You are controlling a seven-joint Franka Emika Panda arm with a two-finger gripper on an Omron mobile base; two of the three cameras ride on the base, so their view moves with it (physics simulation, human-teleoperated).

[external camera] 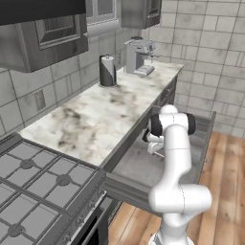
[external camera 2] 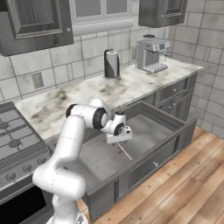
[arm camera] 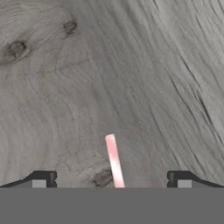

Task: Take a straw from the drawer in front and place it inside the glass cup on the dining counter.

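Hanging low inside the open drawer (external camera 2: 170, 131), the gripper (arm camera: 111, 183) has its jaws spread wide and empty, one dark fingertip on each side of the straw (arm camera: 113, 161). In the hand view the pinkish-red stick lies flat on the grey wood-grain floor, running up between the two tips and touching neither. That placement looks deliberate: with the straw centred in the gap, a short descent and a squeeze should catch it across its width.

From the right base view the straw (external camera 2: 125, 152) shows as a thin pale line on the drawer bottom, just below the hand, its near end close to the drawer's front wall. It seems to be the sole item in there; the rest of the floor I can see is bare, though the arm hides part of it. The drawer is pulled well out, its panelled front towards the wooden floor, which gives the arm room to reach straight down.

Farther back, the marble worktop (external camera: 95, 119) above the cabinets carries a paper towel roll on a dark holder near the tiled wall and a coffee machine (external camera: 139, 56) towards the far end. To the arm's left sits the stove (external camera: 33, 186).

By my judgement the task is early: the grasp is not yet made.
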